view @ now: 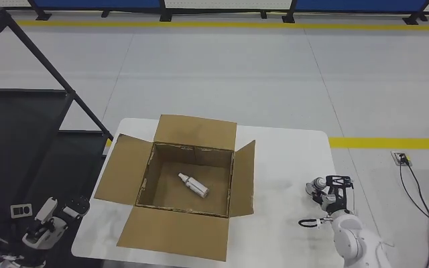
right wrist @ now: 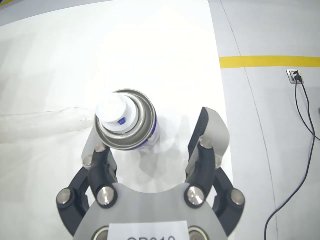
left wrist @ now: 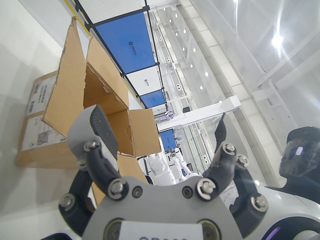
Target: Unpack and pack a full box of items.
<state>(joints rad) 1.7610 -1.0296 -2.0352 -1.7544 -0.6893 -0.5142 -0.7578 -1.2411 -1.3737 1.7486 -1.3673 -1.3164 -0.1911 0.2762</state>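
An open cardboard box (view: 191,181) stands in the middle of the white table (view: 288,151), all flaps folded out. Inside it a white bottle (view: 193,185) lies on its side. Near the table's right edge a spray can (right wrist: 125,123) with a white cap stands upright, and my right gripper (right wrist: 150,128) is open around it, the can close against one finger. In the top view the can (view: 313,187) sits just left of that gripper (view: 327,191). My left gripper (left wrist: 160,116) is open and holds nothing, low beside the table's left edge, facing the box (left wrist: 100,96).
A black frame and dark panel (view: 40,127) stand left of the table. Off the right edge, a black cable (right wrist: 305,116) runs to a floor socket beside a yellow floor line (right wrist: 270,61). Bare tabletop lies between the box and the can.
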